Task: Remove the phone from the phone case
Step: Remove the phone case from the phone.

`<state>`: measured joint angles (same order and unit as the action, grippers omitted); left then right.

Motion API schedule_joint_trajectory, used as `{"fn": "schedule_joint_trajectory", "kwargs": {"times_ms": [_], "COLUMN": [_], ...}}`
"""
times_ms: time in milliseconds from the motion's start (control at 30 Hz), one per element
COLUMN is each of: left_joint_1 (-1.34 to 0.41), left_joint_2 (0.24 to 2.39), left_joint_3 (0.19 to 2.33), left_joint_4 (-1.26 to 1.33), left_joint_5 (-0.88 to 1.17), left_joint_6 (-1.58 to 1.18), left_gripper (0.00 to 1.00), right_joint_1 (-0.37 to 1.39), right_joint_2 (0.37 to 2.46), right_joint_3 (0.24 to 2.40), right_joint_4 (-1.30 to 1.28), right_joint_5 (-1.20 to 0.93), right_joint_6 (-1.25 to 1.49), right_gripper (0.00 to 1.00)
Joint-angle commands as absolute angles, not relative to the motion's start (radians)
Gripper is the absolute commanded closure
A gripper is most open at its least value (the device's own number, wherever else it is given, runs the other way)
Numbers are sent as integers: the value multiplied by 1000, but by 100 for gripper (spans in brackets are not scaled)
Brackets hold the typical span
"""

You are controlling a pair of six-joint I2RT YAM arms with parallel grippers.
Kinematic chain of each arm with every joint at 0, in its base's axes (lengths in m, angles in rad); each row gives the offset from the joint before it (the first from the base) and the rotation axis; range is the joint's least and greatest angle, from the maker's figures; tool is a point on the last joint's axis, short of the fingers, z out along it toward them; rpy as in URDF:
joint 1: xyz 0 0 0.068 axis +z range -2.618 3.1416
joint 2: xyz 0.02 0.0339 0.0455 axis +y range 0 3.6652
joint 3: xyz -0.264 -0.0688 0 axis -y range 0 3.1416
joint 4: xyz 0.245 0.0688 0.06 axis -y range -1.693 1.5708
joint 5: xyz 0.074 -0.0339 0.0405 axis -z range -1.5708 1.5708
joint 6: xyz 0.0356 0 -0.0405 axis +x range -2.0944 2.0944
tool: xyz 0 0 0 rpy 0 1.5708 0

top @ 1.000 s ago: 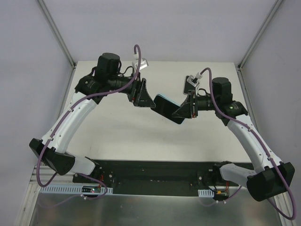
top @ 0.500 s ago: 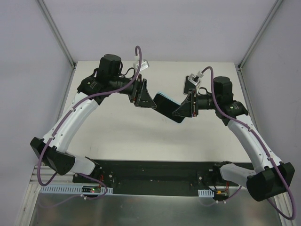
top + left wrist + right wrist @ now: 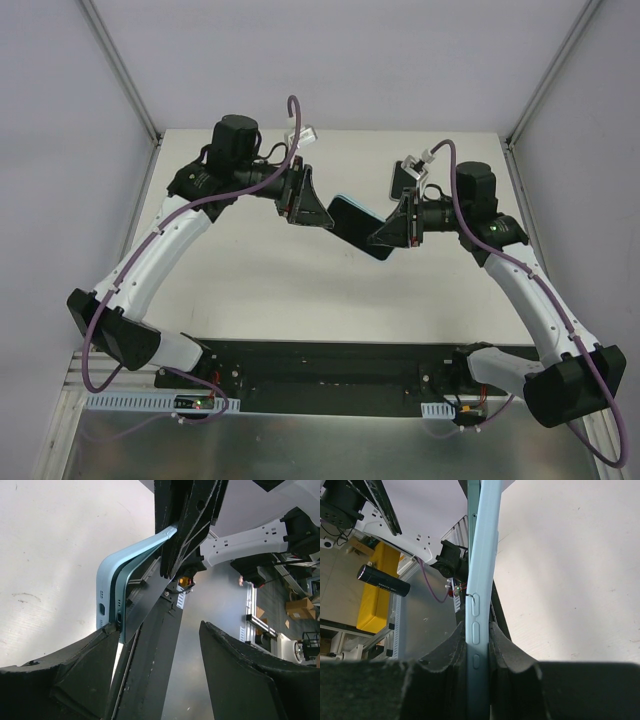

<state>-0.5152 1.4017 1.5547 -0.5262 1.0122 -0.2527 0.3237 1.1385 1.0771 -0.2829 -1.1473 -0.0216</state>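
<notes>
Two arms rise from the near edge of the desk (image 3: 250, 290) and meet above its middle, with the work held in the air between them. On the right, the right end effector (image 3: 388, 237) is closed narrow on the phone case (image 3: 106, 587), its rough black pads (image 3: 507, 655) pinching the long edge just by the button cut-outs. Opposite, the left end effector (image 3: 318, 218) stands fairly wide around the other end, one finger against the corner and the other well clear, so it clamps nothing. By my reading the task is partly done: at that corner the phone (image 3: 131, 597), a darker teal slab with a rounded, metal-looking rim, stands proud of the pale blue shell, while further along the two lie together. Left to do is peeling the rest free and drawing them apart. The case looks smooth, matte and slightly pliable; the desk beyond is plain white with faint scuffs.
</notes>
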Motion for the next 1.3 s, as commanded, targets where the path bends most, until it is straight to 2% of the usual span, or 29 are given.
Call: {"fn": "schedule_joint_trajectory", "kwargs": {"times_ms": [0,633,767,1067,1267], "left_joint_1": [-523,-572,-592,-594,-594], "left_joint_2": [1411,1456,1463,1453,1433], "left_joint_3": [1537,1534,1534,1523,1490], "left_joint_4": [-479,-459,-453,-439,-399], "left_joint_5": [1051,1066,1075,1075,1057], "left_joint_6": [-282,-272,-268,-281,-313], "left_gripper": [33,35,41,64,64], "right_joint_1": [319,318,319,313,313], "right_joint_2": [1104,1104,1108,1094,1091], "right_joint_3": [1095,1072,1072,1051,1051], "right_joint_4": [-166,-115,-106,-104,-101], "right_joint_5": [-1207,-1243,-1229,-1197,-1180], "right_joint_6": [-2,55,60,41,40], "right_gripper": [100,100,100,100,100]}}
